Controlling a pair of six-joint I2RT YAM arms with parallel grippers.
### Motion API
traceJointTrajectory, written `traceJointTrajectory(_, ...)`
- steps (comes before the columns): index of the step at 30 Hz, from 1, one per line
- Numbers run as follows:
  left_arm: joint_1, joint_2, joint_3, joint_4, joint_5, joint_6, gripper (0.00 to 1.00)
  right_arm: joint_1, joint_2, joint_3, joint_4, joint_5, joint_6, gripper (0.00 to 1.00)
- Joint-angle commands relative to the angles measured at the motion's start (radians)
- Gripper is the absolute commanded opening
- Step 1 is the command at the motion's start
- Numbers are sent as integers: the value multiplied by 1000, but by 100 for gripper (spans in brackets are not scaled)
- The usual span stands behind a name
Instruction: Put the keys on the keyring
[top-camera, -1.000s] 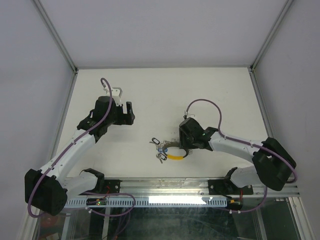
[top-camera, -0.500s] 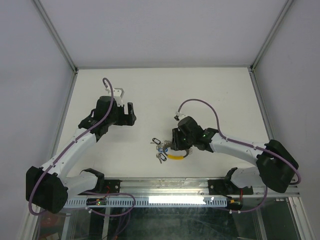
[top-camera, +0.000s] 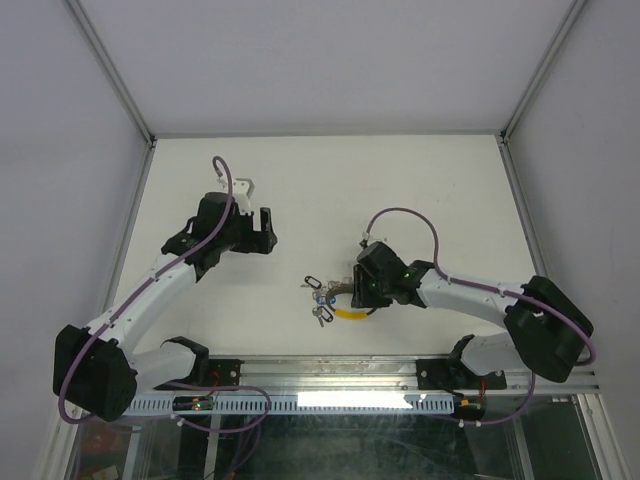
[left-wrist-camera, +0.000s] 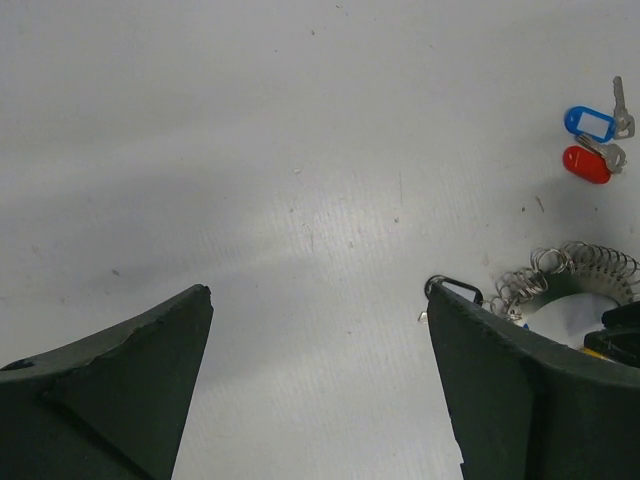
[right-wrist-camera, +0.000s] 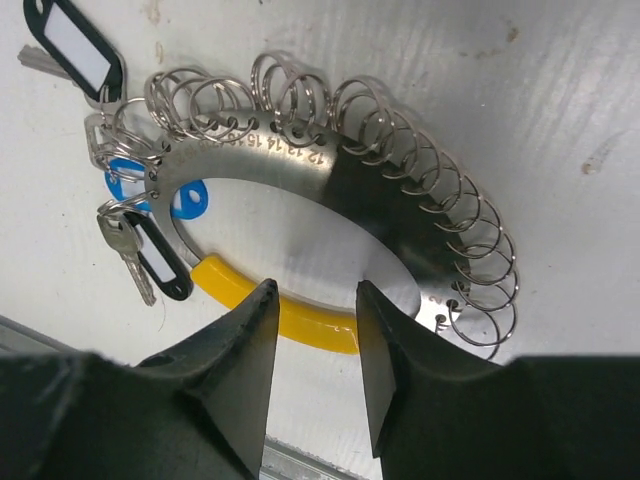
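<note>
Near edge, mid-table: your right gripper hovers narrow-jawed and empty over the keyring, keys clustered beside it. You're likely steadying the ring, so pin it next. Farther left, your left gripper gapes wide, empty.

Top camera: high behind, looking down on the whole table. Wrist cameras: low, facing it, right closest. All show the keyring.

My right gripper: keyring obstructs twelve o'clock, keys crowd ten. My left gripper: open table through twelve; keys at two.
</note>
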Motion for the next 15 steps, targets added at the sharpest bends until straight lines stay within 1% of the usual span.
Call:
traceJointTrajectory(1, -45, 12, 33, 37, -12, -1, 87, -9, -60, 0, -12, 74, 51, 41)
traceJointTrajectory(8, -72, 50, 93, 35, -28, 36, 87, -40, -255, -24, -107, 187, 124, 43)
traceJointTrajectory(11, -79, 80, 129, 35, -38, 51, 87, -72, -343, -76, -122, 169, 183, 40)
traceJointTrajectory(15, -79, 105, 141, 35, -39, 62, 85, -97, -427, -151, -134, 147, 270, 40)
